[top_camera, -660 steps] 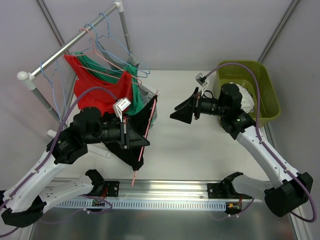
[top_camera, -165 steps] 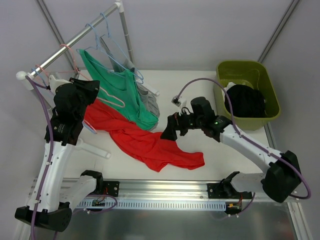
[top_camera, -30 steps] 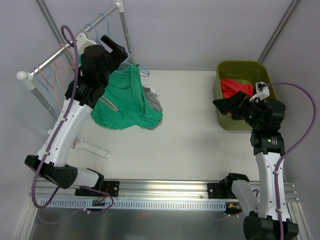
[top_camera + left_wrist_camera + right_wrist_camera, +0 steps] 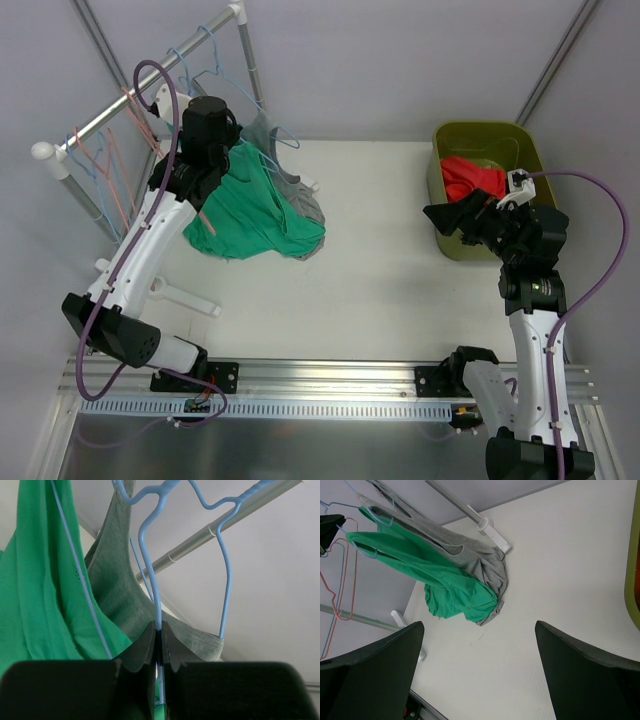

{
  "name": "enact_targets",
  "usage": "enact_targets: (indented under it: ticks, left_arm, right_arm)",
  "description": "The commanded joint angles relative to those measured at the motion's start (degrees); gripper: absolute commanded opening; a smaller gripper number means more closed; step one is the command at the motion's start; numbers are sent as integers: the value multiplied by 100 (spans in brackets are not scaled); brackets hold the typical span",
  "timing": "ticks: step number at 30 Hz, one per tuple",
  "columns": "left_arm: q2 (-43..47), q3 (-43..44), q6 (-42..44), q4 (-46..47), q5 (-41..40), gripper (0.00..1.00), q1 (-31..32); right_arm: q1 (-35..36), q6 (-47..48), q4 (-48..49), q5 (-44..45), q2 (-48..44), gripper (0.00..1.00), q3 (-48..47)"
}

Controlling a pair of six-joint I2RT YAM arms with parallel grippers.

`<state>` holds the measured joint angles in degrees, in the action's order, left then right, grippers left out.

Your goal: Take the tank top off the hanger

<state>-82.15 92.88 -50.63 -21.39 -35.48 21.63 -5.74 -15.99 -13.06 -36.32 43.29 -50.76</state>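
Left gripper (image 4: pixel 159 647) is pressed together on the thin wire of a blue hanger (image 4: pixel 156 605), pinching it just below the neck. The grip looks meant to steady the hanger so the cloth can be slid off without the wire swinging. The green tank top (image 4: pixel 250 210) is at the table's (image 4: pixel 380 270) far-left corner. It is not yet off: its straps are up on the wire under the rail (image 4: pixel 200 535) and its lower part lies bunched on the table top. A grey tank top (image 4: pixel 117 595) hangs touching it on the far side, with its hem piled beside the green one. Two blue wires sit close together in the left wrist view, so I can't say for sure which one carries which top. The pinched one reads as the green top's. Right gripper (image 4: pixel 479 630) is spread wide and holds nothing. It hangs at the far-right corner just beside the green bin (image 4: pixel 480 127), where a red garment (image 4: pixel 472 178) lies, and faces back across the table toward the rack. It is probably placed there to come over and pull fabric while the left holds. The next move likely needs the right arm to reach across and take a strap or hem. One risk is dragging the grey top along, another is pulling the hook off the rail.
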Motion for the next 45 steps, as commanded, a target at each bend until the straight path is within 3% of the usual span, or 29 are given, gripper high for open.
enact_targets:
  ticks: [1,13,28,33,35,40,43,45]
  left_arm:
    - [375,2,-105,205,-108,0,-80]
    - [955,248,677,249,217,0,-10]
    - [2325,-560,1319,337,2491,0,122]
    - [2949,-1026,1003,328,3634,0,140]
    - [3125,-1219,924,328,4300,0,157]
    - [3933,-1947,713,328,4875,0,193]
    - [4347,-2239,721,319,5419,0,184]
    - [4392,-2388,713,328,6296,0,193]
  right_arm:
    - [38,70,234,-104,-75,100,-4]
    - [38,26,277,-104,-75,99,-21]
    - [38,-124,523,-411,4,99,-170]
    - [151,-299,1024,-1403,215,99,-390]
    - [371,-256,1174,-1597,294,99,-521]
    - [1231,261,1174,-1651,540,99,-812]
    - [2163,561,1174,-1476,1058,99,-1084]
    - [2715,780,1165,-1248,1304,99,-1313]
